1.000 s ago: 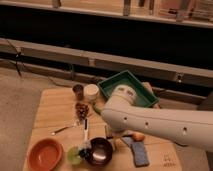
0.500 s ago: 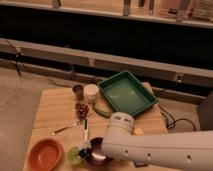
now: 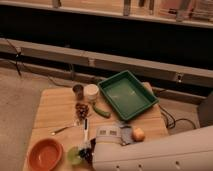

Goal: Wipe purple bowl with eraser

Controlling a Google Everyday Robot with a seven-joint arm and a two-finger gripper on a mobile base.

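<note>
Versus half a second ago: the white arm [image 3: 165, 152] has swung lower and now fills the bottom right corner, covering more of the desk [image 3: 55, 107] than before. The purple bowl [image 3: 87, 155] was mostly open to view then. Now only a dark sliver shows at the arm's left edge, between the green cup [image 3: 74, 155] and the arm, near the front edge of the desk. The rest of the layout is unchanged.

The end effector [image 3: 90, 149] is down at the bowl and tucked under the arm; it is together, but cannot tell whether it is clamped on anything thin. The eraser is partly hidden, so its long axis and heading cannot be told. The bowl's tilt cannot be told either.

No readable writing or brand anywhere.

The orange bowl [image 3: 45, 154] sits left of the green cup. The green tray [image 3: 127, 95] lies at the back right, set diagonally. The white tub [image 3: 91, 92] and dark cup [image 3: 78, 90] stand side by side at the back. The spoon [image 3: 62, 130] lies left of centre.
</note>
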